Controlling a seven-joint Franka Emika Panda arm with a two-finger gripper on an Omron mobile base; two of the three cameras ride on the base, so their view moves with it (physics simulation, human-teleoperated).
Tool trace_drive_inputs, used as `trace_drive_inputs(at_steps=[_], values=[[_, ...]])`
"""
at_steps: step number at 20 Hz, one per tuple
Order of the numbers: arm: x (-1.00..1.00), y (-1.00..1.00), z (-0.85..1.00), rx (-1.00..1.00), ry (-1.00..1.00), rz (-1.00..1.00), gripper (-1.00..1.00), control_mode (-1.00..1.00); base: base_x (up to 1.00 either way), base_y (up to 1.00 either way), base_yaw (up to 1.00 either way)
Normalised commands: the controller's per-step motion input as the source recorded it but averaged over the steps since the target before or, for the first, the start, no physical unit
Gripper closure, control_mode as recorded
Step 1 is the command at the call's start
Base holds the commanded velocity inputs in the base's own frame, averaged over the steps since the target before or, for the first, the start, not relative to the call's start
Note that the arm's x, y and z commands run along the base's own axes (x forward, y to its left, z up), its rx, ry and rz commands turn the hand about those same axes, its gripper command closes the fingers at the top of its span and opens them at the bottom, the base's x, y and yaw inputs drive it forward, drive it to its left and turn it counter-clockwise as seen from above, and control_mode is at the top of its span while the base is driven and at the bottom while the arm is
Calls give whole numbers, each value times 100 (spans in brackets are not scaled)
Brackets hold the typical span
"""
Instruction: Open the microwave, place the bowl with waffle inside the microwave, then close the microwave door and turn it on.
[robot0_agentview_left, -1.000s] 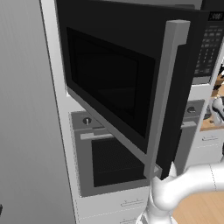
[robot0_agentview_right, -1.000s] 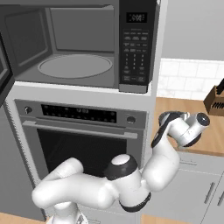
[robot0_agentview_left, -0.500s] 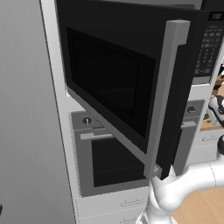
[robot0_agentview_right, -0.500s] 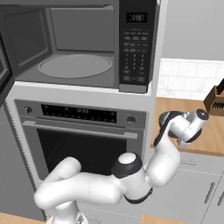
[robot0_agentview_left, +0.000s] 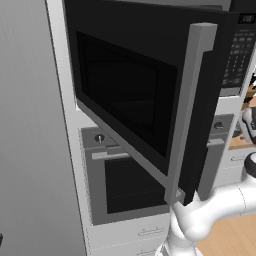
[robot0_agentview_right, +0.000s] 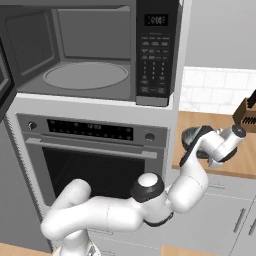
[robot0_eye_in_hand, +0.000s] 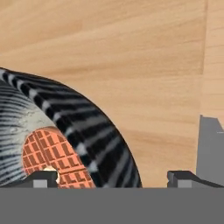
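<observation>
The microwave (robot0_agentview_right: 100, 50) stands open, its cavity and glass turntable (robot0_agentview_right: 85, 75) bare. The microwave door (robot0_agentview_left: 125, 100) is swung far out to the left, its silver handle (robot0_agentview_left: 192, 110) facing the left base camera. The bowl with waffle (robot0_eye_in_hand: 65, 131) is a dark striped bowl holding a reddish waffle (robot0_eye_in_hand: 52, 157); it sits on the wooden counter (robot0_agentview_right: 220, 125) right of the oven. My gripper (robot0_eye_in_hand: 113, 177) is open, low over the bowl. One fingertip (robot0_eye_in_hand: 43, 177) is inside over the waffle, the other (robot0_eye_in_hand: 183, 177) outside, with the rim between them.
A silver-fronted oven (robot0_agentview_right: 95, 160) with a horizontal handle sits under the microwave. The black keypad (robot0_agentview_right: 152, 55) is on the microwave's right side. A knife block (robot0_agentview_right: 247, 115) stands at the back right of the counter, against a tiled wall.
The hand has shifted a little at the bowl on the counter. The jaws stay wide open and the microwave door has not moved.
</observation>
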Motion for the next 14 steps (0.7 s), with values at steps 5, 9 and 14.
trace_drive_inputs(at_steps=[5,9,14], values=[[-2,0,-20,0,1,0,-100,-100,0,0,0],[-12,6,-27,0,3,0,100,-100,0,0,0],[-10,0,-7,0,1,0,100,-100,0,0,0]])
